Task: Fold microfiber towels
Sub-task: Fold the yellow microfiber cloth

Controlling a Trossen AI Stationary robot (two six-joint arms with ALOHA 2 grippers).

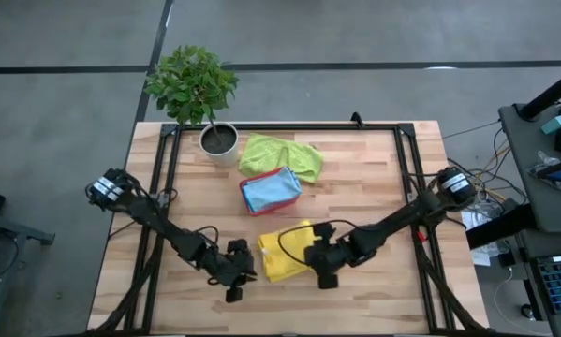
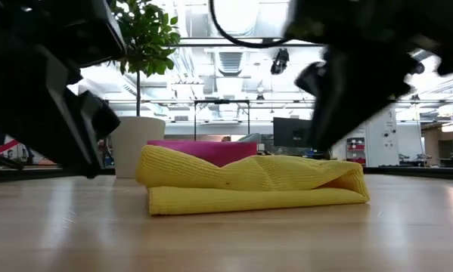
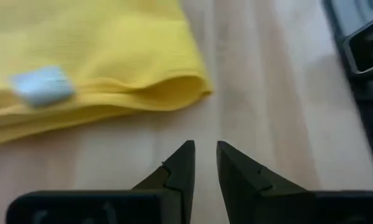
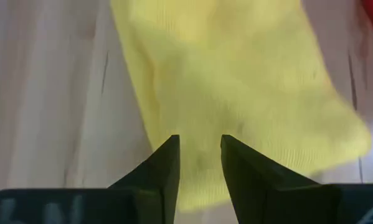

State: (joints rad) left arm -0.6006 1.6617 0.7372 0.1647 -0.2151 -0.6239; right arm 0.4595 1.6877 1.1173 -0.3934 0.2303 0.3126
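Soft, limp yellow towel (image 4: 236,93) lies under the right gripper's (image 4: 200,155) parted, empty jaws, best pinched at an edge; left gripper (image 3: 202,163), narrowly parted, waits beside its hem.

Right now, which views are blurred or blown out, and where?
Low view: both arms are dark, out-of-focus silhouettes against bright ceiling lights; the yellow towel is sharp. Left wrist view: the towel's white tag is soft. Right wrist view: the towel's far edge smears. High view: evenly lit, no glare on the table.
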